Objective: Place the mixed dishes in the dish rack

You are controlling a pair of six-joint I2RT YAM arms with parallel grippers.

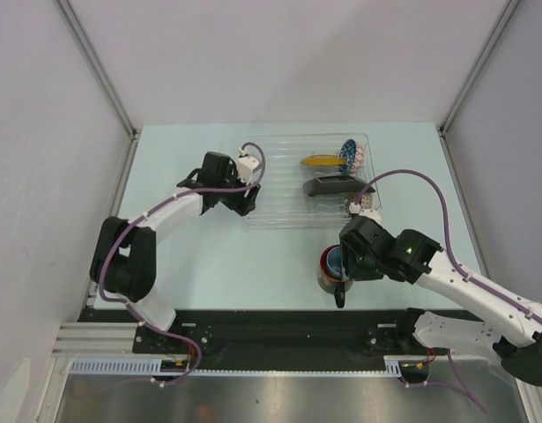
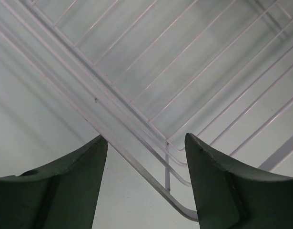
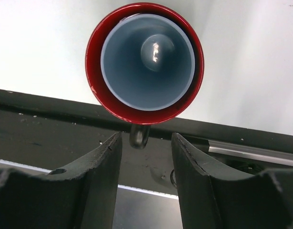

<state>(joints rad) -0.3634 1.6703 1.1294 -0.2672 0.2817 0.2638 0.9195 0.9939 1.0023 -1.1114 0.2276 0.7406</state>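
The dark red-lined mug [image 3: 186, 100] stands upright on the pale counter [image 1: 218, 264], near its front edge and just outside the near right corner of the clear ribbed plastic dish rack [image 1: 279, 189]. A light blue cup [image 3: 146, 62] is nested inside it, mouth up. The mug's handle [image 3: 138, 137] points toward the arms' bases.

The right arm [image 1: 464, 282] reaches in from the right with its elbow bent and its wrist over the mug. The right gripper [image 3: 146, 138] has its fingers [image 3: 96, 171] moderately apart, one on each side of the handle. The handle sits at their tips with a gap showing on both sides, so nothing is gripped.

In the rack's far right part sit a small round yellow plate [image 1: 323, 160] on edge, a blue-white patterned bowl [image 1: 352, 155] just beside it, and, nearer, a black square plate [image 1: 334, 185].

The left arm [image 1: 165, 211] stretches forward to the rack's left side, wrist angled down. The left gripper [image 2: 145, 138] has its fingers wide, with the rack's rim and rounded corner lying between them. Whether they touch it cannot be told.
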